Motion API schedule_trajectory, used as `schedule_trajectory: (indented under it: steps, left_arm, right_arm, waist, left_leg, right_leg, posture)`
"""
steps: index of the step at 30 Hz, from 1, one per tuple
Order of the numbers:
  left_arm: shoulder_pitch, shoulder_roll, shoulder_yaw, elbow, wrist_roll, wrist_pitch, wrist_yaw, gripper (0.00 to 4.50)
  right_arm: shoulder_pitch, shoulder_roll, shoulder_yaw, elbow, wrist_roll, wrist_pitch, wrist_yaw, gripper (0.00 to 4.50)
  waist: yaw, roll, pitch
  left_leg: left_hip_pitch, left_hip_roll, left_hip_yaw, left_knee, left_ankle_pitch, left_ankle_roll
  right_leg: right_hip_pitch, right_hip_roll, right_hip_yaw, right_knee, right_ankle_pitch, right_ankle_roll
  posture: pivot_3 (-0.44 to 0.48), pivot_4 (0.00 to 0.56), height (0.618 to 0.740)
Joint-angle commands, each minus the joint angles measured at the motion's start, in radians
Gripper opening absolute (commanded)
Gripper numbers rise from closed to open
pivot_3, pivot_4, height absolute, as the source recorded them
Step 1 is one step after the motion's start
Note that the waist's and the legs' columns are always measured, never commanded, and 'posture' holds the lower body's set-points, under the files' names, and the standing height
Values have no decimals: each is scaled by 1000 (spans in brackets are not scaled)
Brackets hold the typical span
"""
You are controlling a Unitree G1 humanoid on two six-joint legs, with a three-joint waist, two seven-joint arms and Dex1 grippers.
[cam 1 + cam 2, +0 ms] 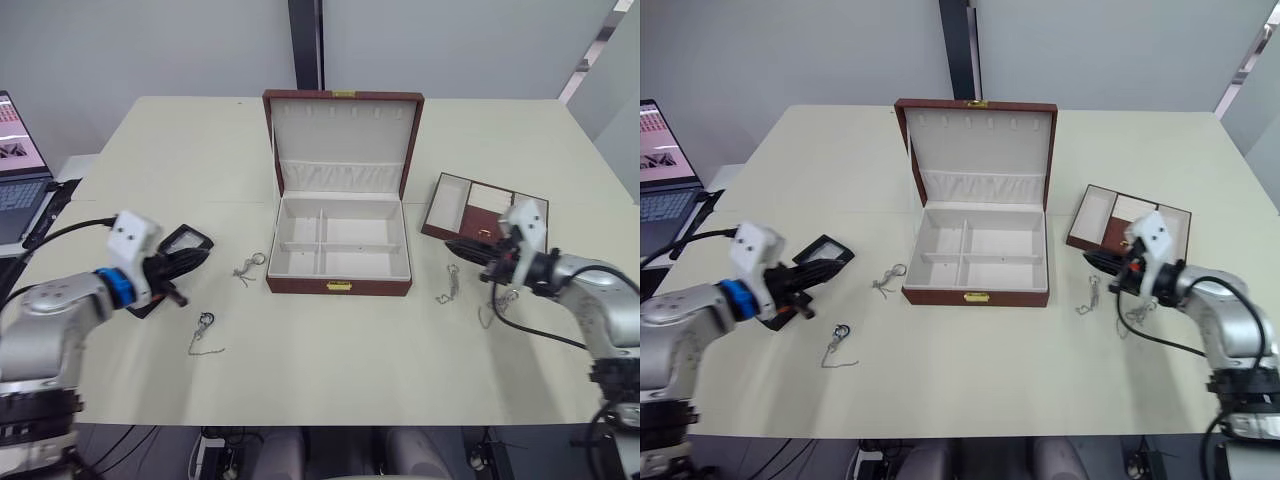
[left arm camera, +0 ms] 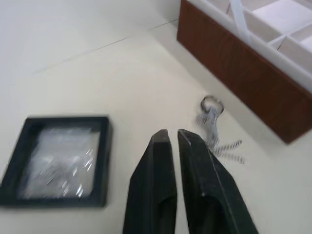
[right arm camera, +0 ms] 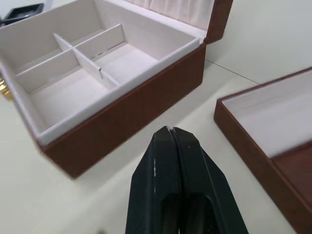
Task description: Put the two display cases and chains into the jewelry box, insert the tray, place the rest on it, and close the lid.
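Progress: nothing had been packed; by my reading the task stood at its very start.
Jewelry box (image 1: pixel 339 262): sat open at the centre of the frame on the counter (image 1: pixel 330 370), all four cream compartments bare.
Lid (image 1: pixel 343 140): stood upright behind the box, so closing was left for last.
Tray (image 1: pixel 482 210): lay outside the box at the right of the frame, not yet inserted.
Display cases: one display case (image 1: pixel 184 243) lay at the left of the frame, just beside the left tool; a second could not be made out for certain.
Chains: two chains (image 1: pixel 204 333) lay left of the box, more chain pieces (image 1: pixel 449 284) right of it, all loose on the counter.
Left tool (image 2: pixel 171 138): clenched on nothing, fingertips nearly touching.
Right tool (image 3: pixel 170 131): clenched and empty, just in front of the tray.
Left to do: every step, judging from this.
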Motion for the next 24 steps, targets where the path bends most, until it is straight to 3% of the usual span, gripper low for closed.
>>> schedule_trajectory:
  steps: [1, 5, 10, 11, 13, 19, 24]
  left_arm:
    - [67, 83, 103, 56, -4, -53, -79, 1447]
    - [196, 175, 164, 182, 77, -165, -115, 2719]
    - [263, 239, 217, 335, 123, -268, -126, 4246]
    - [266, 248, 224, 359, 130, -283, -125, 4498]
    - [260, 263, 249, 414, 129, -300, -122, 4500]
    - [247, 295, 257, 558, 140, -378, -137, 4500]
    - [233, 295, 244, 573, 137, -393, -137, 4500]
  right_arm:
    - [26, -105, -81, 82, 15, -59, 115, 771]
    - [42, -235, -100, 280, -38, -173, 220, 1936]
    - [23, -301, -87, 491, -95, -288, 281, 3385]
    - [16, -303, -88, 519, -100, -303, 284, 3742]
    - [4, -305, -92, 572, -110, -325, 288, 4471]
    - [-10, -303, -89, 653, -129, -367, 294, 4471]
    - [-19, -298, -89, 667, -137, -382, 302, 4471]
  waist:
    - [0, 0, 0]
    - [-2, 0, 0]
    - [-7, 0, 0]
    - [-8, 0, 0]
    - [-10, 0, 0]
    - [-16, 1, 0]
    - [-18, 1, 0]
  left_leg:
    - [0, 0, 0, 0, 0, 0]
    - [2, 0, 1, 0, 0, 0]
    - [2, 1, 2, -1, 0, 0]
    - [2, 1, 2, -1, 0, 0]
    - [2, 1, 2, -1, 0, 0]
    - [2, 1, 3, -1, 0, 0]
    - [2, 1, 3, -1, 0, 0]
  right_leg:
    - [0, 0, 0, 0, 0, 0]
    - [1, 0, 1, 1, 0, 0]
    - [0, 0, 1, 1, 0, 0]
    - [0, 0, 1, 1, 0, 0]
    - [0, 0, 1, 1, 0, 0]
    - [0, 0, 1, 1, 0, 0]
    - [0, 0, 1, 2, 0, 0]
  posture:
    - [0, 150, 740]
    - [0, 150, 740]
    - [0, 150, 740]
    - [0, 150, 740]
    - [0, 150, 740]
    - [0, 150, 740]
    - [0, 150, 740]
